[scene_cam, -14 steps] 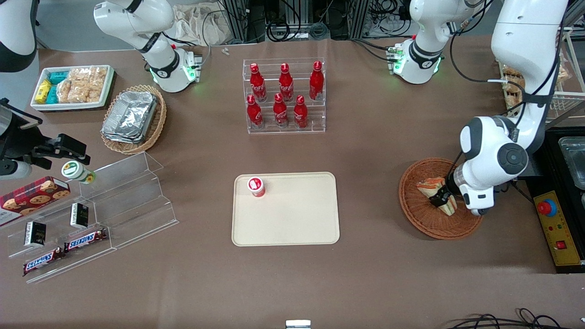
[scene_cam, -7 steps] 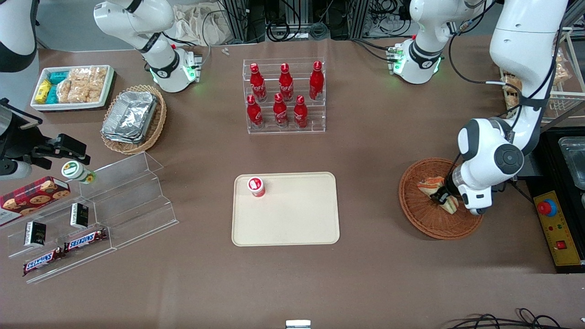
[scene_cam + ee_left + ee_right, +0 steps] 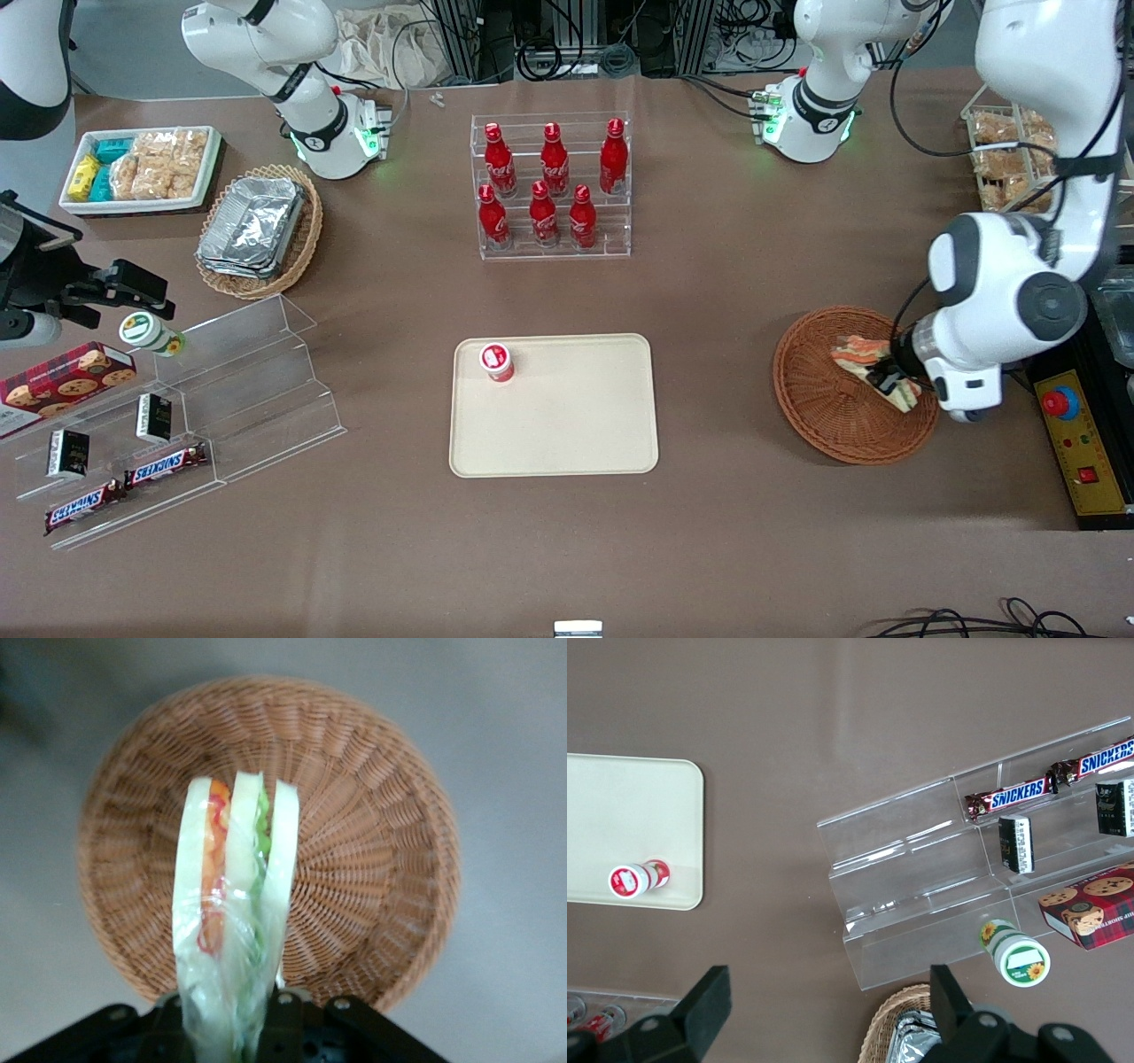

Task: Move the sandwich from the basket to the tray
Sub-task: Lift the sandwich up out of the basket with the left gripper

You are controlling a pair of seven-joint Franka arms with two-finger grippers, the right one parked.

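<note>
Gripper: clamped on the sandwich (held edge-up), above the basket.
Tray: well apart.

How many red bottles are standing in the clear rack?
6. Three on the rack's upper step, three on the lower step, nearer the front camera. None seems hidden.
</note>
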